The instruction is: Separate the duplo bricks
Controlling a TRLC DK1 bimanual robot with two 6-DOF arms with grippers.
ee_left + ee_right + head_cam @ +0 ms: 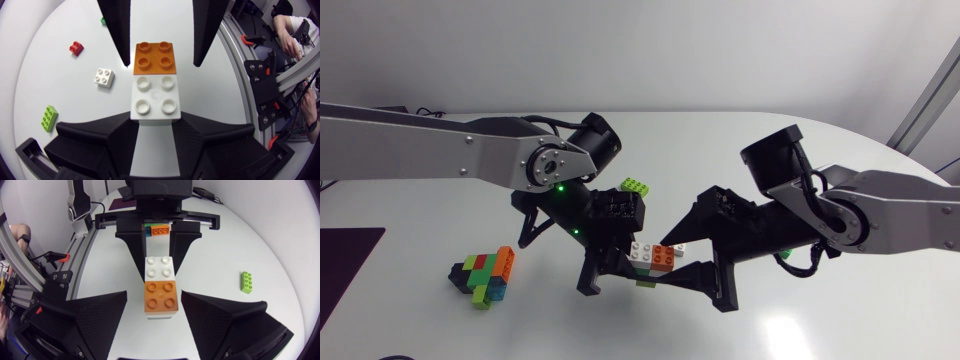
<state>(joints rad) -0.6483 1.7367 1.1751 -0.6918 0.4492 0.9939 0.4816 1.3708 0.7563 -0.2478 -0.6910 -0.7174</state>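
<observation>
White table [770, 150]: left gripper [153, 120] clamps white brick [155, 97] joined to orange brick [155, 55]; right gripper [154, 295] spread wide around the latter. Red brick [76, 47]: left wrist view only.

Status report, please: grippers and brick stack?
Left gripper shut on white brick. Right gripper open around orange brick. Not yet separated. Green brick well aside.

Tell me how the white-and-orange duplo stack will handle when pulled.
The white-and-orange duplo stack looks like rigid moulded plastic, so it probably won't flex or crush. Its smooth flat sides could slip between the left gripper's fingers. Blocky and small, it is likely light and won't roll.
</observation>
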